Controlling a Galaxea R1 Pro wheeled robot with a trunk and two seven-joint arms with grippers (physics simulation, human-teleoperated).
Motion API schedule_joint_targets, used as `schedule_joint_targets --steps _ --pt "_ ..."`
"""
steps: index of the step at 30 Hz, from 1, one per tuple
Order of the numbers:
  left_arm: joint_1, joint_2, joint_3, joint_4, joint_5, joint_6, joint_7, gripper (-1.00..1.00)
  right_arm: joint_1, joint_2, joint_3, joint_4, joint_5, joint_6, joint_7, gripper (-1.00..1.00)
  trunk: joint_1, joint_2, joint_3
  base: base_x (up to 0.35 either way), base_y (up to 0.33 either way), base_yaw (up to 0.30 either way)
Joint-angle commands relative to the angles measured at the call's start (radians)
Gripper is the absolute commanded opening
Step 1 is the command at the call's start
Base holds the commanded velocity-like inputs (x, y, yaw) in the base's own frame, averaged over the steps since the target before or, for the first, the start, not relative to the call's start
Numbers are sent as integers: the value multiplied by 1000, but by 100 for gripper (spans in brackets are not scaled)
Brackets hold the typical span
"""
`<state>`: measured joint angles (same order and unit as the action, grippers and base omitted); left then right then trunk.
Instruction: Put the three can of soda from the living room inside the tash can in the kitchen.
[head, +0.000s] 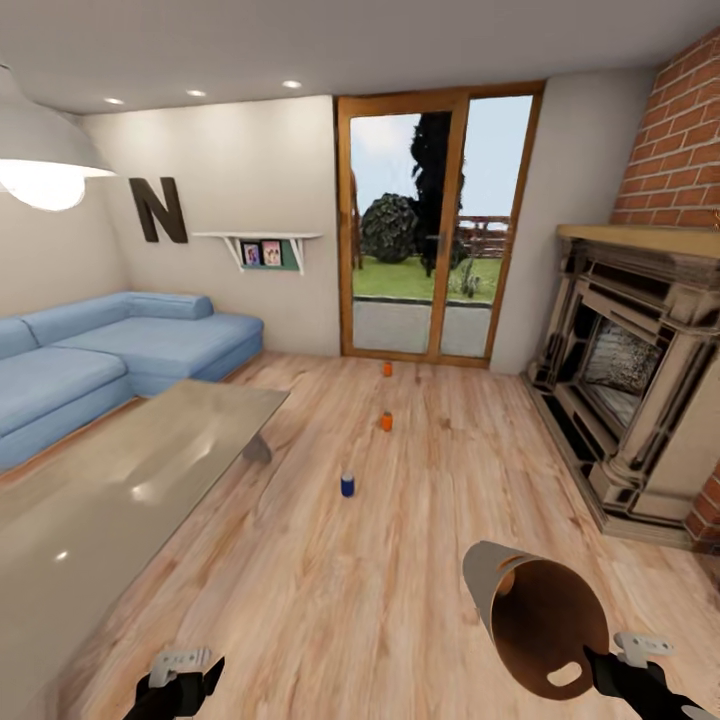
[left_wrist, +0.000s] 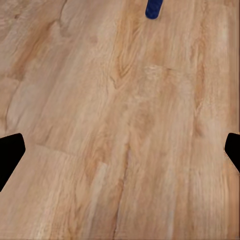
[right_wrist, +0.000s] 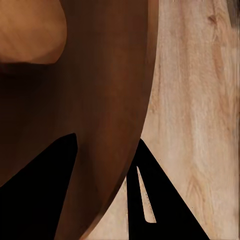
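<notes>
Three soda cans stand in a line on the wood floor: a blue one (head: 347, 485) nearest, an orange one (head: 386, 421) behind it, and another orange one (head: 387, 369) close to the glass doors. The blue can (left_wrist: 154, 7) also shows in the left wrist view, well beyond the fingers. My left gripper (head: 185, 675) (left_wrist: 125, 150) hangs open over bare floor. The trash can (head: 540, 610) (right_wrist: 100, 75), grey outside and brown inside, is tilted off the floor. My right gripper (head: 603, 662) (right_wrist: 107, 140) is shut on its rim, one finger inside and one outside.
A long glass-topped table (head: 130, 480) fills the left foreground, with a blue corner sofa (head: 100, 350) behind it. A stone fireplace (head: 630, 380) under a brick chimney lines the right side. Wood-framed glass doors (head: 435, 220) close the far end. A pendant lamp (head: 40, 160) hangs upper left.
</notes>
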<state>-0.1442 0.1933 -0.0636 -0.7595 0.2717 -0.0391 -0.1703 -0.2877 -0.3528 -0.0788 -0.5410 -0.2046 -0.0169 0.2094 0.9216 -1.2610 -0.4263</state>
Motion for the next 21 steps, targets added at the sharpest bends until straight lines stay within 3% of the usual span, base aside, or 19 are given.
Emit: schedule_joint_targets --steps 1,21 --pt "0 0 0 9 1 -1 -1 100 -1 1 -2 -2 -4 0 0 -100 0 0 1 315 -103 -204" --pt "0 0 1 25 4 -1 -2 100 -1 3 -1 0 -4 0 -1 -100 0 0 23 317 -42 -205"
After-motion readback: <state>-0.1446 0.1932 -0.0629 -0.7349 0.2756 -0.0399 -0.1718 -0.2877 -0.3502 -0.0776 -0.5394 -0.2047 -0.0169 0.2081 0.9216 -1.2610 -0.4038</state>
